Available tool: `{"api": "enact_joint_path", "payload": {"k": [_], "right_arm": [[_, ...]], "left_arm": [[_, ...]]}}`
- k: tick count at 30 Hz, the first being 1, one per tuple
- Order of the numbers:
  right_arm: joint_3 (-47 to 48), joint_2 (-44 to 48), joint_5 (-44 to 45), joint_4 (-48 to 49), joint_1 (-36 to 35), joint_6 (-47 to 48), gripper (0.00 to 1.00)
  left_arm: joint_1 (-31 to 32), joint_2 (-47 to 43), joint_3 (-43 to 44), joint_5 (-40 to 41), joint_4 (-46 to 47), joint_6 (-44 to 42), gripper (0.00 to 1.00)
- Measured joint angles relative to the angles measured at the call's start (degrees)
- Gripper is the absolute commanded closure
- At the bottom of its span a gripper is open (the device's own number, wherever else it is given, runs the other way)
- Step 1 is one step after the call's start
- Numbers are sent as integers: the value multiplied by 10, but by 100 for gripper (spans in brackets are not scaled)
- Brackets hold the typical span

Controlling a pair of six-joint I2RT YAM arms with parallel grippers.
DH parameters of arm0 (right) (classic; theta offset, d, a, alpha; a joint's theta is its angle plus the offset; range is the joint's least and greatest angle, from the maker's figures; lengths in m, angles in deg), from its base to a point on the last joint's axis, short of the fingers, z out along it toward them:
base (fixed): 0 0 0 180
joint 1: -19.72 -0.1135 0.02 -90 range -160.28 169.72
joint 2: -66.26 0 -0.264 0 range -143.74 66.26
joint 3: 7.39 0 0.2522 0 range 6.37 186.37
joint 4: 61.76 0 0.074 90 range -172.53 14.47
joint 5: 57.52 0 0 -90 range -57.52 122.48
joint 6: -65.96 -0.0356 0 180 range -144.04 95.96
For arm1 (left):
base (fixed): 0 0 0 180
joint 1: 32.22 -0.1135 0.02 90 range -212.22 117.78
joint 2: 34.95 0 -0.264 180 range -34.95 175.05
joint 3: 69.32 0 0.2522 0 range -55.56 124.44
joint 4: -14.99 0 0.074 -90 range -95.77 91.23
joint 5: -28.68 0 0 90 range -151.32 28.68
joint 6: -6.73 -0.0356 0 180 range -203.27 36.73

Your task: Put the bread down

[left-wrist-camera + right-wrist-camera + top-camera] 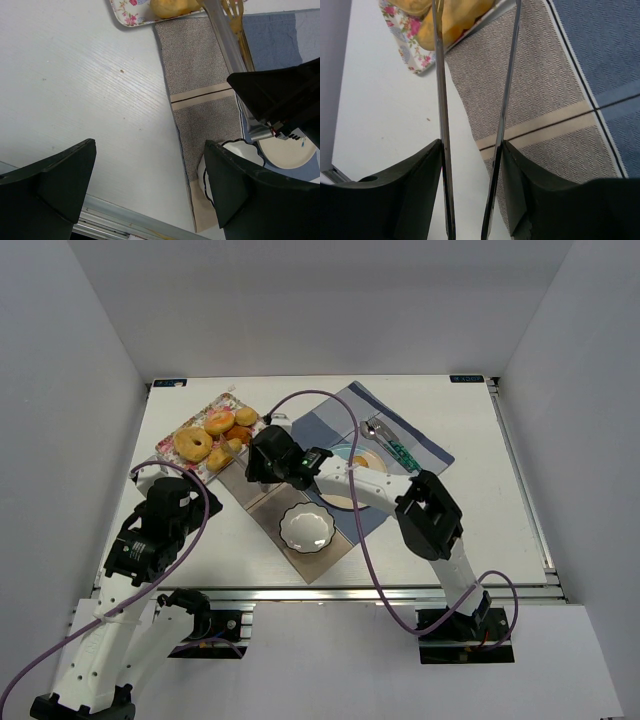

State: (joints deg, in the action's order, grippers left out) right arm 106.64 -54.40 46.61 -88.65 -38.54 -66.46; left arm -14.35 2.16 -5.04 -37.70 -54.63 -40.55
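The bread lies on a floral tray [176,430] at the back left: a long roll [226,453] and a small round bun [246,417], beside a pink-frosted doughnut and a plain ring doughnut. My right gripper [260,462] holds metal tongs [440,100], whose two arms reach over the tray's near corner. In the right wrist view [472,150] a golden-brown piece [454,22] sits between the tong arms. The tong tips are cut off, so I cannot tell if they pinch it. My left gripper [150,180] is open and empty, well above the bare table at the front left.
A white scalloped bowl [307,528] stands on a grey woven mat [195,75]. A pale plate [340,502] lies on a blue cloth [400,430], partly under the right arm. Cutlery [385,440] lies at the back of the cloth.
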Motion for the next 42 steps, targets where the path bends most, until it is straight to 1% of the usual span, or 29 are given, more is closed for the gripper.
{"api": "enact_joint_path", "payload": {"k": [5,13,18,25,33,42], "right_arm": [[47,-35,-10,-1,0,-11,46],[73,-72,-27,-15,0,-29,47],[70,-72,-27,-33,0,-36,47],[43,-66,-43,-33,0,-37,51],[78,-72,-87,-28,0,-37,51],[85,-74,-105,-29,0,-42,53]], "left_arm": [[0,0,0,0,0,0,2],[0,0,0,1,0,0,2],[0,0,0,2,0,0,2],[0,0,0,2,2,0,2],[0,0,0,2,2,0,2],[0,0,0,2,2,0,2]]}}
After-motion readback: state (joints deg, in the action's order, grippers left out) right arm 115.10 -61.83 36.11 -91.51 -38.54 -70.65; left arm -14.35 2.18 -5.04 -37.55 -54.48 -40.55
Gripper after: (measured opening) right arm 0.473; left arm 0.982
